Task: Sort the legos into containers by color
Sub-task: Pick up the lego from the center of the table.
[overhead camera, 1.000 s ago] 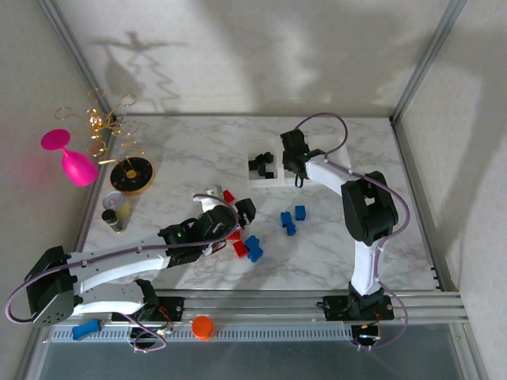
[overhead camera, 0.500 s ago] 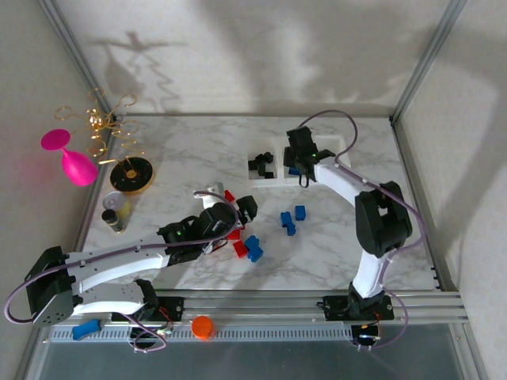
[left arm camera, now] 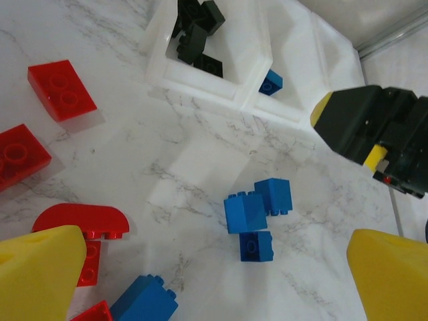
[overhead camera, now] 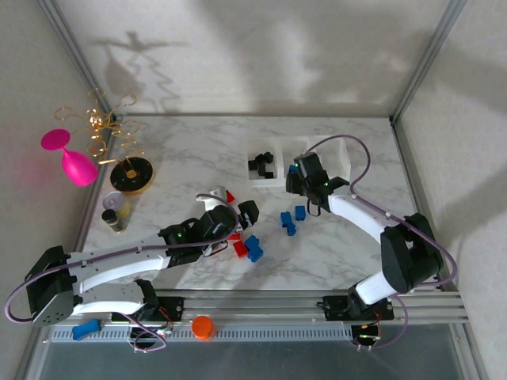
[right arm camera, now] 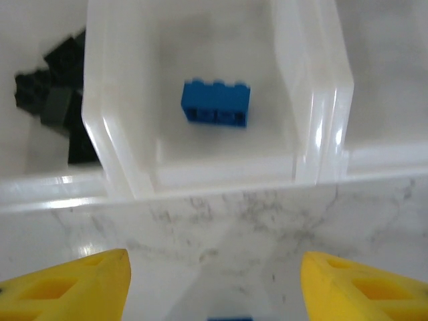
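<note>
Stretching between pale textured walls and aluminium corner posts, the white marble-veined worktop carries the containers toward its far middle. Black bricks lie in the left bin and one blue brick in the middle bin. Loose blue bricks sit nearer, to the right of the red bricks. The left gripper is above them with its yellow fingers wide apart and empty. The right gripper hovers just before the bins, fingers spread, nothing between them. A pink goblet and a gold wire stand are at the left edge. An orange cap rests by the near rail.
</note>
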{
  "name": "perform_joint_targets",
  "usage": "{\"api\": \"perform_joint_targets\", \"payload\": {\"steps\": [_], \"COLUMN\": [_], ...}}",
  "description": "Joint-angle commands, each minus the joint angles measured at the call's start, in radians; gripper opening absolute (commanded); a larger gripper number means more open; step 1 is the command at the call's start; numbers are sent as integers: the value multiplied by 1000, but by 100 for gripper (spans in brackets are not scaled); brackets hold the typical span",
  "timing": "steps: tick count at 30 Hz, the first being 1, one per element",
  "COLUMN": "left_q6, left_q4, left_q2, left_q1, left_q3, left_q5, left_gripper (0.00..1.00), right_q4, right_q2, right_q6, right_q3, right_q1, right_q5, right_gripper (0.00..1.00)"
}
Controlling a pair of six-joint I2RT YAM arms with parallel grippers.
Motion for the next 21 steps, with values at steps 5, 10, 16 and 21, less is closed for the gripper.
{"api": "perform_joint_targets", "payload": {"steps": [5, 10, 16, 21], "left_q6": [-72, -97, -99, -96], "left_q4": [25, 28, 27, 29], "left_q2": [-28, -58, -63, -54], "left_q1": [-44, -56, -62, -65], "left_q3": [-53, -83, -86, -80], "left_q5": [-27, -46, -51, -50], "left_gripper": [100, 100, 100, 99], "right_q4": [-17, 8, 44, 64], "right_q2": [-87, -102, -89, -47], "right_q6": [87, 117, 123, 103], "right_q3": [-161, -238, -269, -262], "right_q1": [69, 88, 89, 89], "right_q5": [9, 20, 18, 45], "right_gripper": [74, 74, 66, 62]}}
